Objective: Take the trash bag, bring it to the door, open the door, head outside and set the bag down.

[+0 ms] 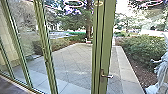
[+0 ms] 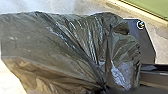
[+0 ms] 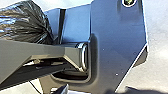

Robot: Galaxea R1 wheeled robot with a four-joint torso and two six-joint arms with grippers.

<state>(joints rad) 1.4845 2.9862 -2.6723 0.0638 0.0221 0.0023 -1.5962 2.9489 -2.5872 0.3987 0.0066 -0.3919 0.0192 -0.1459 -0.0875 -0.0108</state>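
Green door frame (image 1: pixel 98 45) w/ lever handle (image 1: pixel 107 76) stands btwn me & the paved yard (image 1: pixel 72 65); bushes (image 1: pixel 141 46) line its RH edge, tree trunk (image 1: pixel 88 21) at the far edge. Trash bag (image 2: pixel 62 50) bunches near a corner of my dark plate (image 2: pixel 143 41). Can't tell if L or R jaws are wide or narrow.

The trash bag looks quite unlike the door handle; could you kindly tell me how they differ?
The trash bag is dark, crinkled film, while the door handle looks pale and metallic. The bag is broad and bulging; the handle is a slim lever. The bag is drawn into folds that fan from a gathered spot, whereas the handle juts out roughly level from the green door frame.
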